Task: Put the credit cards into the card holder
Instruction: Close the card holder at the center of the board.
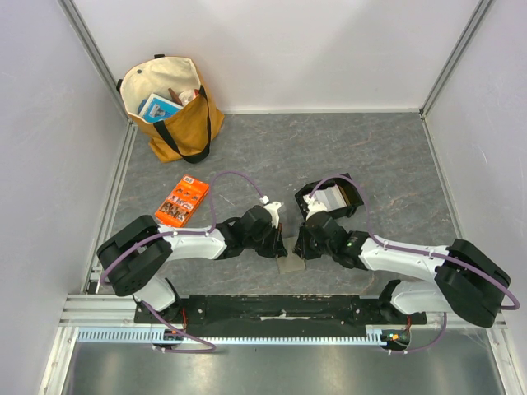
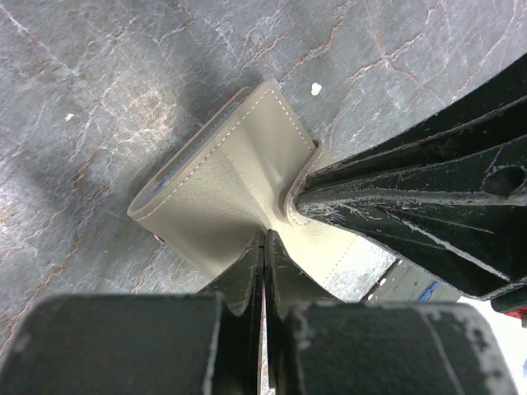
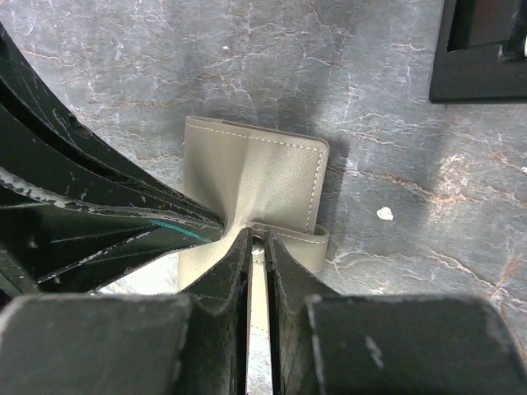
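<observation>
Pinching one edge of the card holder (image 2: 222,177), the left gripper (image 2: 264,239) is clamping it with jaws fully clenched, while the right gripper (image 3: 258,239) is nipping the holder's strap tab from the opposite side, jaws almost together. The holder is sitting between both grippers at the near middle of the grey table (image 1: 395,164); the credit cards (image 1: 333,197) are resting in the black tray (image 1: 360,193) just behind the right gripper.

Counted: one olive-grey folding leather card holder (image 1: 290,264); one black open plastic tray (image 1: 359,197); one orange printed packet (image 1: 182,202); one tan canvas tote bag (image 1: 177,115); pale plastic cards (image 1: 333,197) in tray, number indeterminable.
</observation>
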